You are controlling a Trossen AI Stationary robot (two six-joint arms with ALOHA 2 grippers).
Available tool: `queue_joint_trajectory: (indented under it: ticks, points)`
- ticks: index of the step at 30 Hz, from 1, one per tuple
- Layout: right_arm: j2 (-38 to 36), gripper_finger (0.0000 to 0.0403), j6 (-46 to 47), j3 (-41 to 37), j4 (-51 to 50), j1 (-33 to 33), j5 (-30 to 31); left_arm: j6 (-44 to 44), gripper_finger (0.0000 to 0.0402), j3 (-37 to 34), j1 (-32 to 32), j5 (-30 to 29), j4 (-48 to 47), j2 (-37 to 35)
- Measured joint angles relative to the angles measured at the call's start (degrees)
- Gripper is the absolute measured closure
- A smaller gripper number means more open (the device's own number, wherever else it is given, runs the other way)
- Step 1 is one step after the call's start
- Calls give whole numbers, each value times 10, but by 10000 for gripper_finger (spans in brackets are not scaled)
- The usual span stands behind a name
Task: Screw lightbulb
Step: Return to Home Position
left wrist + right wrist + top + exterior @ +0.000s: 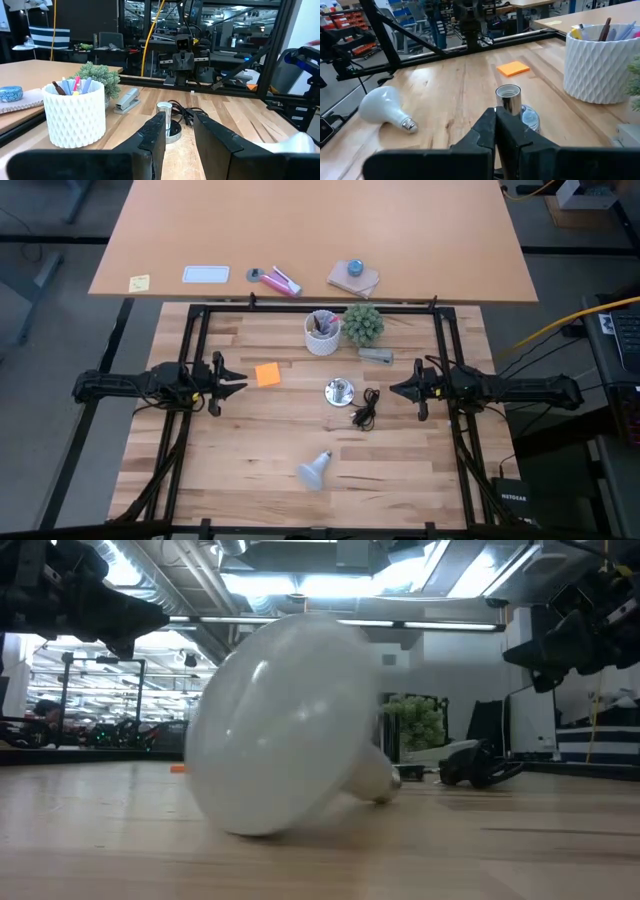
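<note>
The frosted white lightbulb [314, 470] lies on its side on the wooden table near the front edge, its silver screw base [409, 125] pointing toward the far right. It fills the low view [285, 725]. The shiny metal socket [339, 391] stands upright mid-table, its black cord [366, 410] beside it. My left gripper [240, 384] hovers at the table's left, open and empty, pointing at the socket [165, 120]. My right gripper [396, 390] hovers at the table's right, shut and empty, pointing at the socket [509, 100].
A white ribbed cup of pens [322, 332], a small green plant [363, 323] and a grey stapler [376, 355] stand at the far side. An orange sticky pad [267, 374] lies left of the socket. Bare wood surrounds the bulb.
</note>
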Motion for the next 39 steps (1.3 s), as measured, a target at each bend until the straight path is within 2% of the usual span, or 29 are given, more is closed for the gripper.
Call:
queue_joint_trajectory:
  ticks: [9,16,39]
  points:
    - [-20,391,0,0,-2,0,-1,0,308,0,0,0,0,0]
    - [-98,391,0,-1,-4,0,-1,0,308,0,0,0,0,0]
    - [-94,391,0,2,1,0,1,0,308,0,0,0,0,4]
